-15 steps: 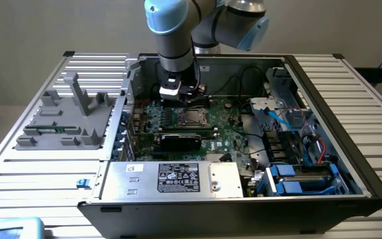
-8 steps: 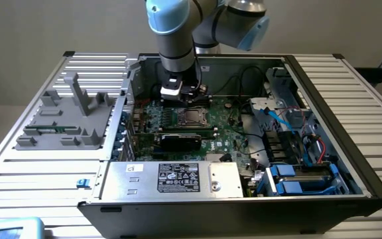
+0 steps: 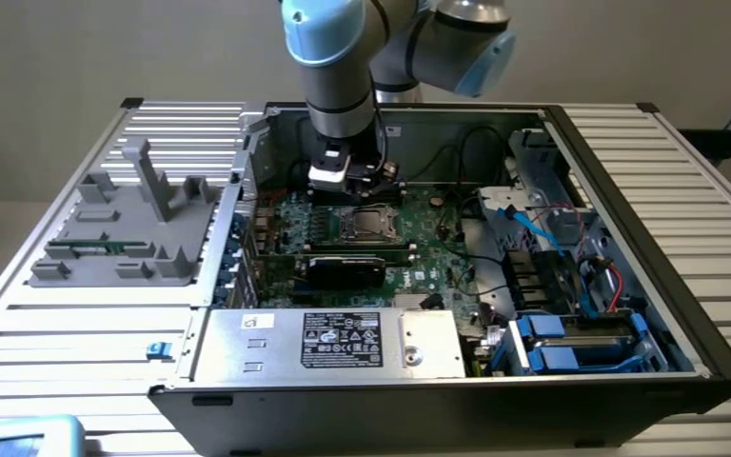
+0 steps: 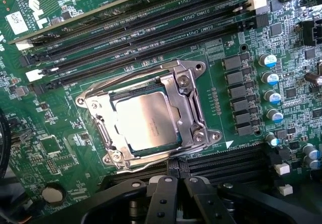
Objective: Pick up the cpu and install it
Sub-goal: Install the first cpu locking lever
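An open computer case [image 3: 670, 381] is seen lying on a slatted metal table [image 3: 708, 190], with the arm [image 3: 340, 86] reaching down into it from above. The gripper [image 3: 354, 188] is held just over the green motherboard [image 3: 436, 271], on the far side of the socket as the exterior view gives it. In the wrist view the gripper [image 4: 174, 179] is shown with its two black fingers [image 4: 162, 201] pressed together and nothing pinched between them; the tips are poised just beside the edge of the metal socket frame [image 4: 187, 90], and whether they touch the board cannot be told. The cpu [image 4: 147, 121] is found lying flat inside that frame, silvery top upward, enclosed by the frame on all sides and held by no finger. In the exterior view the cpu [image 3: 368, 225] is seen as a small bright square near the middle of the board, close below the gripper. Long black memory slots [image 4: 151, 35] are laid in parallel rows beside the socket, and a row of blue-topped capacitors [image 4: 270, 78] is set along its other side. A black card [image 3: 346, 268] is seated across the board nearer the front of the case, and a silver power supply [image 3: 327, 343] with a label is mounted at the front edge. A grey tray [image 3: 125, 205] is placed on the table at the exterior view's left, well apart from the gripper, and a thin green memory stick [image 3: 87, 249] is lying in it.
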